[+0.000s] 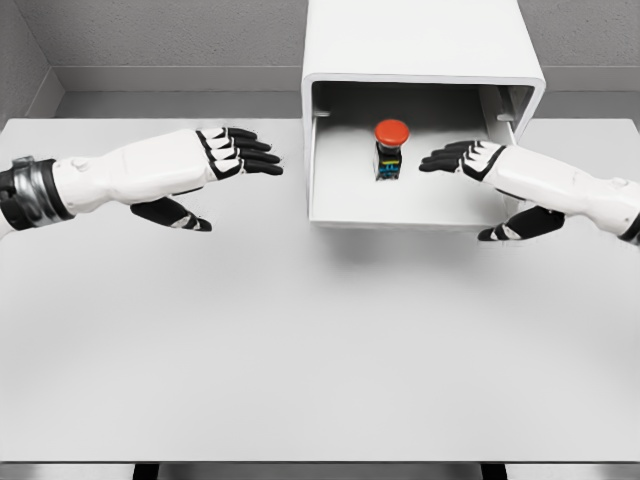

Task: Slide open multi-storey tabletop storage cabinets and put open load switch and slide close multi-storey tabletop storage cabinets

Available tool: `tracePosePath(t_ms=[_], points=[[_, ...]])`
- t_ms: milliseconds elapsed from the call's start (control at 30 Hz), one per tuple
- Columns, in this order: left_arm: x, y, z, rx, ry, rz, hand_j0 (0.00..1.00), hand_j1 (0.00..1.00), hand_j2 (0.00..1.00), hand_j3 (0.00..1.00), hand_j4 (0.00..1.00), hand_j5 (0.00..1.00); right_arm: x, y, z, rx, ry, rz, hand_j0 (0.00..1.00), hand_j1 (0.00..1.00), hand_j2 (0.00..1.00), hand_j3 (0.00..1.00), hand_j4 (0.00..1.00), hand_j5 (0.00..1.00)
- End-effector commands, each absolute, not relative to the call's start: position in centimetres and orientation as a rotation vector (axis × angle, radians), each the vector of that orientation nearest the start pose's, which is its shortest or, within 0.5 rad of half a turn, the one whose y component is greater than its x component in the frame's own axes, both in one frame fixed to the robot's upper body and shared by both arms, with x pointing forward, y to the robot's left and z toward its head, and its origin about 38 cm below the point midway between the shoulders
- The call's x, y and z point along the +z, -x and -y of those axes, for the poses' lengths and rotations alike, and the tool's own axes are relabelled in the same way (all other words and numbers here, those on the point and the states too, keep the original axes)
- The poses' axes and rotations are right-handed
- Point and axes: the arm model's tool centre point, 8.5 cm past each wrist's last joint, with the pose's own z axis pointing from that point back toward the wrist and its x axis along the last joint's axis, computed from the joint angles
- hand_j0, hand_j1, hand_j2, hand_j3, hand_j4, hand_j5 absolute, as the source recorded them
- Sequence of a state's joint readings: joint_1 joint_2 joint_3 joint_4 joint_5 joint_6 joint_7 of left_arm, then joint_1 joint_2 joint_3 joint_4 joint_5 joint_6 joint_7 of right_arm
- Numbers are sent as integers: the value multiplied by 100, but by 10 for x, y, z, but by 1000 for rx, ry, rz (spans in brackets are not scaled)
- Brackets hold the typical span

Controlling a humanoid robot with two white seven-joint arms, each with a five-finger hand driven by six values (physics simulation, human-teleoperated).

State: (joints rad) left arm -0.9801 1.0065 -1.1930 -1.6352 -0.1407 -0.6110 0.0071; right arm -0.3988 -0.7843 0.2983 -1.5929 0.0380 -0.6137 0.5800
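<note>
The table (300, 340) is carrying a white cabinet (420, 45) at its far edge, with the drawer (345, 205) sliding out toward the robot. The switch (390, 148) with its red button is standing upright inside the drawer. The left robot hand (235, 155) is hovering left of the cabinet, fingers extended, holding nothing. The right robot hand (465, 160) is reaching over the drawer just right of the switch, fingers straight, empty. A careless push could be tipping the switch, or shoving the light cabinet backward rather than closing it.
</note>
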Motion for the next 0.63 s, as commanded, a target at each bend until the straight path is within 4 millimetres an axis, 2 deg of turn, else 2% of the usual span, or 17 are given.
tracePosePath(t_ms=[0,67,167,200,267,300,333,367,433,467,533,567,600], points=[[268,-400,-270,2572,320,-2457,100,100,100,100,100,100,235,-402,312,1691,151,1778,100,100,100,100,100,100],[261,-399,-270,2595,307,-2448,100,100,100,100,100,100,236,-412,318,1675,179,1765,100,100,100,100,100,100],[257,-400,-274,2615,315,-2445,100,100,100,100,100,100,245,-441,315,1648,232,1773,100,100,100,100,100,100],[256,-400,-274,2619,313,-2444,100,100,100,100,100,100,245,-450,310,1629,219,1779,100,100,100,100,100,100],[254,-402,-278,2626,329,-2452,100,100,100,100,100,100,244,-449,294,1650,188,1802,100,100,100,100,100,100],[253,-404,-280,2633,337,-2453,100,100,100,100,100,100,256,-440,289,1681,195,1838,100,100,100,100,100,100],[245,-403,-284,2659,333,-2457,100,100,100,100,100,100,260,-424,306,1696,201,1820,100,100,100,100,100,100],[239,-402,-286,2672,325,-2465,100,100,100,100,100,100,276,-410,309,1697,162,1864,100,100,100,100,100,100],[236,-401,-287,2682,321,-2465,100,100,100,100,100,100,274,-384,320,1712,106,1840,100,100,100,100,100,100],[236,-400,-287,2683,317,-2465,100,100,100,100,100,100,278,-374,335,1697,113,1826,100,100,100,100,100,100],[235,-398,-297,2704,343,-2465,100,100,100,100,100,100,305,-363,369,1656,98,1789,100,100,100,100,100,100],[234,-398,-297,2704,342,-2467,100,100,100,100,100,100,309,-357,385,1637,82,1742,100,100,100,100,100,100],[232,-397,-297,2708,337,-2468,100,100,100,100,100,100,310,-354,391,1640,86,1712,100,100,100,100,100,100]])
